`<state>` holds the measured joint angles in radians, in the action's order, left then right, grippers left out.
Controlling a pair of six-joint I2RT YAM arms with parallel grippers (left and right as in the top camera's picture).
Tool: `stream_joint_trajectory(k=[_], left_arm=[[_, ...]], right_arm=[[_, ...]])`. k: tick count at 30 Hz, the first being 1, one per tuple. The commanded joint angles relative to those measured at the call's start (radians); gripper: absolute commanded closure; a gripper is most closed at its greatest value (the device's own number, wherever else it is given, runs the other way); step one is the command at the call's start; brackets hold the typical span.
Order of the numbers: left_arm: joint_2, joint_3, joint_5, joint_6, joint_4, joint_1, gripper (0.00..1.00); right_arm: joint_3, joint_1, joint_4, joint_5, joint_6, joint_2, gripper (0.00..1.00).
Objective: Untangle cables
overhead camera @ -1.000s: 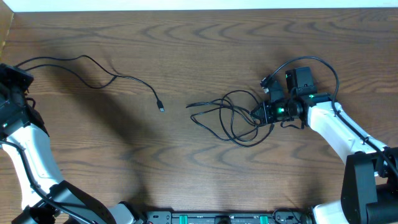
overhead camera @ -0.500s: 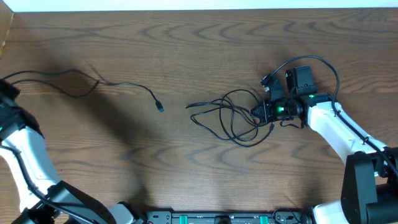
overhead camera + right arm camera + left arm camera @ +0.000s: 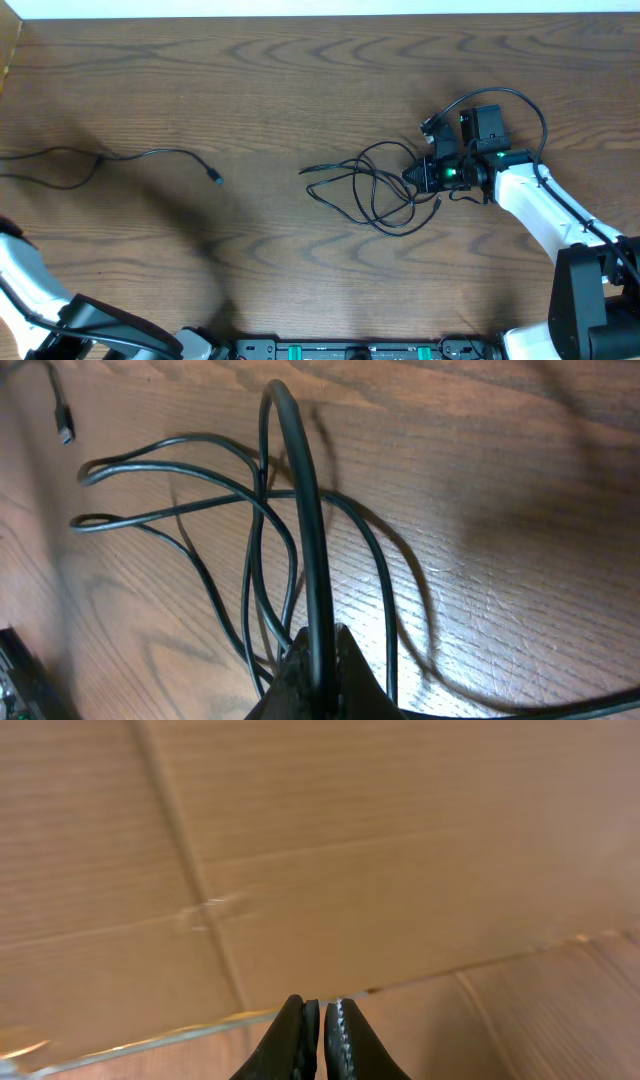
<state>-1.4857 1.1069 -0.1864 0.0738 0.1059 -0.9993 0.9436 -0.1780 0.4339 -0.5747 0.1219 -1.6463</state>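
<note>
Cable [image 3: 160, 151] dragged left, right pincer [image 3: 318, 645] gripping tangle [image 3: 305, 510]

A dark wooden table [image 3: 300, 80] and creased brown cardboard [image 3: 400, 850].

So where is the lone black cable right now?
Overhead, the lone cable lies on the table's left side, running from the left edge to its plug, well apart from the tangle at the right gripper.

The overhead camera looks straight down from high above on the whole table [image 3: 300, 80], the right wrist camera peers low and close over the right gripper [image 3: 318, 648] at the cables [image 3: 305, 510] that the overhead view shows at mid-right, and the left wrist camera looks past the left gripper [image 3: 321, 1012] at cardboard [image 3: 380, 850] close up.
</note>
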Motion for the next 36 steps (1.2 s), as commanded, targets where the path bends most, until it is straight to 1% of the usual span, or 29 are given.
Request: stream_joint_trajectory(k=[1,5,10,13,16,22,26,27,31,35,36], left_arm=[[-0.011,0.011,-0.014,0.033,0.006,-0.042,0.93],[-0.011,0.011,-0.006,0.13,0.001,-0.056,0.93],[-0.011,0.011,0.093,0.169,-0.016,-0.031,0.93],[-0.011,0.011,0.195,0.168,-0.016,0.018,0.92],[-0.011,0.011,0.245,0.167,-0.023,0.084,0.93],[-0.011,0.011,0.257,0.16,-0.031,0.24,0.93],[-0.014,0.011,0.254,0.095,-0.055,0.315,0.92],[-0.017,0.011,0.253,0.084,-0.06,0.328,0.9],[-0.032,0.011,0.254,0.077,-0.092,0.344,0.67],[-0.043,0.011,0.254,0.077,-0.135,0.343,0.3],[-0.043,0.011,0.254,0.077,-0.147,0.344,0.25]], right_arm=[[0.008,0.0,-0.014,0.0,0.024,0.006,0.99],[0.008,0.0,-0.035,0.0,0.043,0.006,0.99],[0.008,0.0,-0.054,0.0,0.05,0.006,0.99],[0.008,0.0,-0.056,0.0,0.05,0.006,0.99],[0.008,0.0,-0.06,0.0,0.05,0.006,0.99],[0.008,0.0,-0.06,0.0,0.05,0.006,0.99],[0.008,0.0,-0.063,0.0,0.049,0.006,0.99],[0.008,0.0,-0.064,0.0,0.049,0.006,0.99],[0.008,0.0,-0.063,0.0,0.049,0.006,0.99],[0.008,0.0,-0.064,0.0,0.049,0.006,0.99],[0.008,0.0,-0.065,0.0,0.049,0.006,0.99]])
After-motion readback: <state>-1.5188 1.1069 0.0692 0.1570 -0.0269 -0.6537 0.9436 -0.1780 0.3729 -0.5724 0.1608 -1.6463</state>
